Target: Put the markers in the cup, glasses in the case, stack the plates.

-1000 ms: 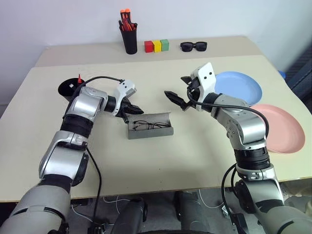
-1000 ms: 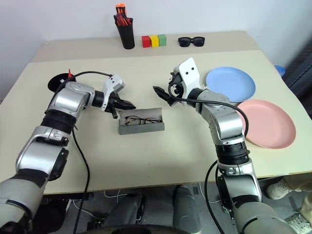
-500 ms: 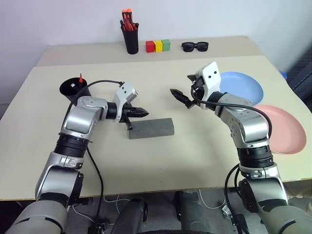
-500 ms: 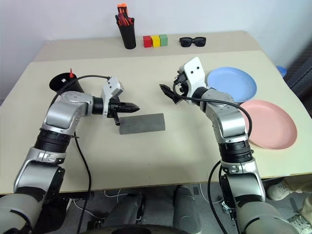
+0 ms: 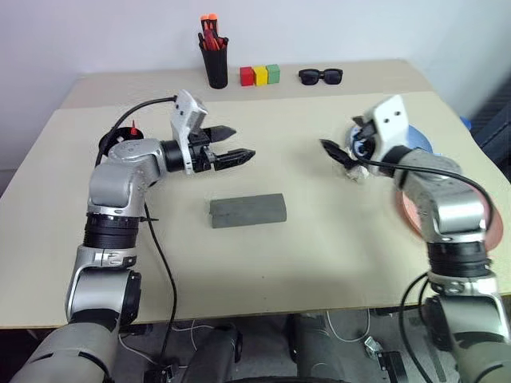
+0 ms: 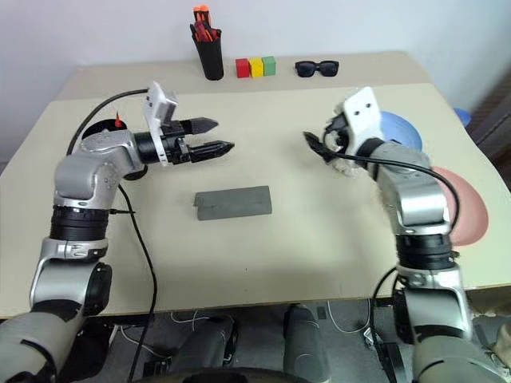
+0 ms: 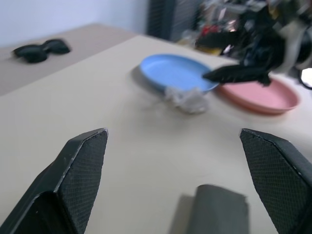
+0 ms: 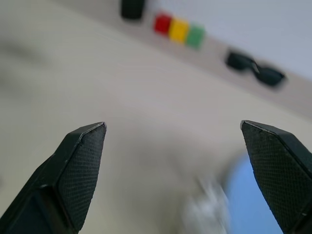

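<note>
We see even, soft indoor light over the beige table (image 5: 263, 263), with no glare. A faint shadow lies under the closed grey case (image 5: 247, 211). Both head views stay sharp except on the moving right arm. In the right wrist view the coloured blocks (image 8: 178, 30) and sunglasses (image 8: 254, 68) smear with blur; the left wrist view's upper right is blurred too.

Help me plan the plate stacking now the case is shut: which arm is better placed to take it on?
Right, probably. The right tool hangs open beside the blue plate, with the pink plate just behind that arm. The left tool is open too, but beyond the closed case, across the table from both plates.
</note>
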Available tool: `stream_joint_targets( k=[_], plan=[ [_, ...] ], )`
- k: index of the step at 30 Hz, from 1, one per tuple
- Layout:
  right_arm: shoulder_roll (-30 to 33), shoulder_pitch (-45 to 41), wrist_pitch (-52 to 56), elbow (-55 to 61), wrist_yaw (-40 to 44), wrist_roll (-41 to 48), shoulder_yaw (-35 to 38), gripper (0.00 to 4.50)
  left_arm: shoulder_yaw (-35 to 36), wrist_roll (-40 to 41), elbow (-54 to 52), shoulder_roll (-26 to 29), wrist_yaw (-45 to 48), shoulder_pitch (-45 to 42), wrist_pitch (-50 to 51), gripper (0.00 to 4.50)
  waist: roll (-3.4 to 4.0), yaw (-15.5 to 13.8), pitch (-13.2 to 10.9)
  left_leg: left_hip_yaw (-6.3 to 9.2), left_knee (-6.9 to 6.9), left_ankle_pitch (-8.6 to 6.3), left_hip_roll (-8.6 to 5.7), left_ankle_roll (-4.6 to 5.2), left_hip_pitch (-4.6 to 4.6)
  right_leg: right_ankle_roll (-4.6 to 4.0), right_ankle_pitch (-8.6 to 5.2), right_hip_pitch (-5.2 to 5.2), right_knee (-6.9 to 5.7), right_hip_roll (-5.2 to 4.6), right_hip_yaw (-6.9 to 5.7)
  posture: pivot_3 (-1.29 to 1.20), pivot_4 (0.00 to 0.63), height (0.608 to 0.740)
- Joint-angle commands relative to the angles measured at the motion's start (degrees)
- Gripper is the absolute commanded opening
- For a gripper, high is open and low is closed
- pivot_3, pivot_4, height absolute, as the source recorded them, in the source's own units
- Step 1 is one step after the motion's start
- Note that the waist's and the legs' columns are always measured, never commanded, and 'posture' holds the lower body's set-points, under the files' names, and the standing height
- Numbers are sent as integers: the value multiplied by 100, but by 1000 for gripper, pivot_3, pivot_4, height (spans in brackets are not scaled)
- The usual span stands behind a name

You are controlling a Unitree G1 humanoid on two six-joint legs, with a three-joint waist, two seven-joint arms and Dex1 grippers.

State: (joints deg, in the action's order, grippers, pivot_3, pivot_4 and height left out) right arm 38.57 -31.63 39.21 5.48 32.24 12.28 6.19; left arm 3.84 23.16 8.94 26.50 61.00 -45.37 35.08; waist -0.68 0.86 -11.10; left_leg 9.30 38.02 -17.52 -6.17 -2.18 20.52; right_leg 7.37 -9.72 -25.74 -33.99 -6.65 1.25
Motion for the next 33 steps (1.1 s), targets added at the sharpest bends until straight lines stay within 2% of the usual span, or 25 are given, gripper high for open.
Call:
stream_joint_targets(
  k=[1, 4, 7, 10, 14, 17, 20, 22, 23, 30, 33],
  plan=[
    [579, 488, 896, 721, 141, 203, 513, 4500, 249, 478, -255, 192, 448, 187, -135, 4446, 0, -1, 0, -3, 0, -2, 1, 4, 1, 0, 0, -1, 0, -1, 1, 0, 150, 740],
    [1154, 1391, 1571, 1218, 351, 280, 859, 4500, 271, 728, -316, 361, 798, 404, -171, 4446, 0, -27, 0, -2, 2, -16, 2, 28, -1, 0, 0, 0, -5, 0, 1, 0, 150, 740],
    [1340, 1996, 2027, 1444, 290, 329, 1185, 4500, 208, 787, -220, 509, 1046, 524, -285, 4446, 0, -24, 0, -4, 7, -17, 3, 32, -10, 1, -1, 13, -3, 1, 1, 0, 150, 740],
    [1192, 2542, 2247, 1604, 144, 313, 1454, 4500, 92, 706, -70, 536, 1186, 573, -488, 4446, 0, -34, 0, -6, 12, -18, 4, 33, -23, 2, -1, 31, -1, 0, 0, 0, 150, 740],
    [1187, 2995, 2202, 1532, 69, 216, 1376, 4500, -34, 686, -17, 459, 1151, 534, -494, 4446, 0, -32, 1, -9, 15, -17, 4, 33, -23, 3, -1, 32, -1, 0, 1, 0, 150, 740],
    [1239, 3115, 2128, 1432, 7, 150, 1306, 3149, -78, 681, -3, 431, 1132, 526, -593, 4500, 0, -26, 1, -8, 15, -17, 5, 33, -23, 3, -2, 31, -1, 0, 1, 0, 150, 740],
    [1323, 2993, 2032, 1264, -86, 60, 1310, 1649, -89, 697, -17, 445, 1127, 544, -600, 4500, -1, -35, 1, -8, 15, -17, 6, 33, -23, 3, -2, 31, -1, 0, 1, 0, 150, 740],
    [1386, 2897, 2034, 1152, -111, 32, 1344, 498, -49, 730, -24, 440, 1077, 566, -566, 4500, 0, -37, 1, -8, 15, -17, 6, 33, -22, 3, -2, 31, 0, -1, 1, 0, 150, 740],
    [1460, 2857, 1985, 1095, -122, -20, 1333, 87, -32, 719, -11, 445, 1071, 590, -612, 4500, 0, -34, 1, -8, 15, -17, 6, 33, -22, 3, -2, 31, 0, -1, 1, 0, 150, 740],
    [1890, 1971, 1658, 541, -255, -276, 1245, 27, 78, 780, 16, 466, 944, 654, -675, 4500, -1, -34, 1, -7, 15, -17, 5, 33, -21, 3, -2, 31, 1, -1, 0, 0, 150, 740],
    [1663, 1030, 974, 119, -322, -307, 956, 27, 94, 763, 18, 460, 871, 665, -736, 4500, 3, 11, 0, -14, 15, -17, 5, 33, -23, 3, -1, 30, 2, -1, 2, 0, 150, 740]
  ],
)
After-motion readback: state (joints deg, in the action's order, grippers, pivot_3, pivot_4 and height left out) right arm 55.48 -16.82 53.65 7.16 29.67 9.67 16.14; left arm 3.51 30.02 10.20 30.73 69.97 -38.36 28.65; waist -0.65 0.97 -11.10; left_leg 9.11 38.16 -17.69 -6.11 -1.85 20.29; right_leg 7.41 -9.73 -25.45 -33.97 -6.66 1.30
